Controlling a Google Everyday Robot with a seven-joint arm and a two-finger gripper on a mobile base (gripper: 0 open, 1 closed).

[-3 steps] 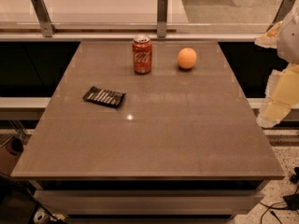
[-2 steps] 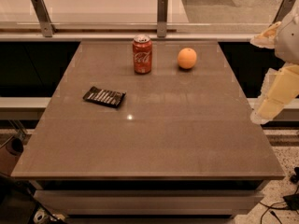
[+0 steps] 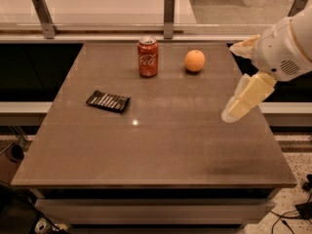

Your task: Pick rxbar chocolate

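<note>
Rxbar chocolate (image 3: 108,101): flat on the left half, long axis roughly left-right.
Table (image 3: 165,150): we see it bearing everything.
Gripper (image 3: 233,112): above the right edge; fully open.
Can (image 3: 147,57), orange (image 3: 194,61): far side, well apart from the Rxbar chocolate.
Relation: we judge the Rxbar chocolate lies well left of the Gripper.

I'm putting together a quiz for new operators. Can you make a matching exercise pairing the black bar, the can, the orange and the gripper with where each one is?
Things:
1. rxbar chocolate
2. red soda can
3. orange
4. gripper

Places:
A. over the right side of the table
B. far side, near the middle, standing upright
C. left half, lying flat
D. far side, just right of the can

Pairs: 1-C, 2-B, 3-D, 4-A
</note>
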